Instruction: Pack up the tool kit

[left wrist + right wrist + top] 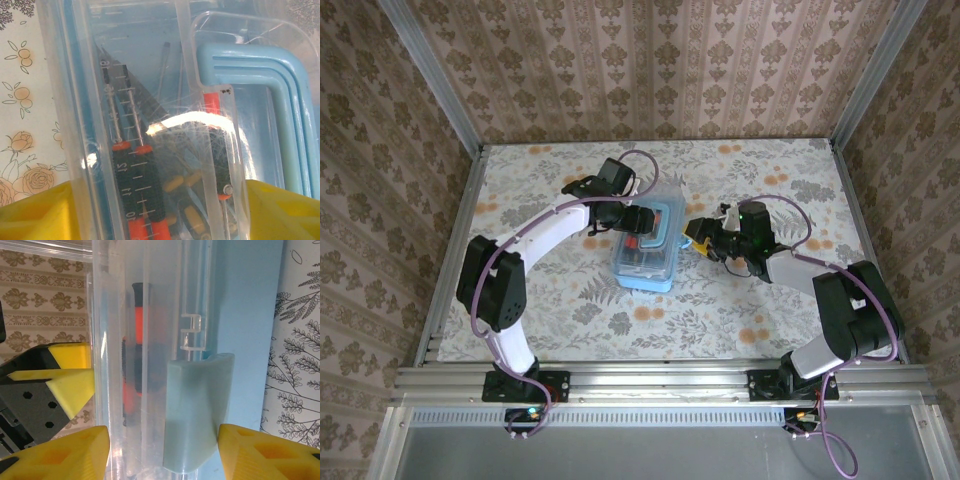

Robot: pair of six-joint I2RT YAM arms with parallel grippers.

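toolbox [638, 280] — clear plastic, pale-blue handle [280, 100], orange-black screwdrivers [145, 185] inside

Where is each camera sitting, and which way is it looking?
Top external: above and behind, looking down at the table, the left arm, the right arm and the clear tool box.
Left wrist: on the left arm, looking down into the box at the screwdrivers; left gripper at the bottom.
Right wrist: on the right arm, facing the box's side and blue clip; right gripper at the bottom.
All three see the box.
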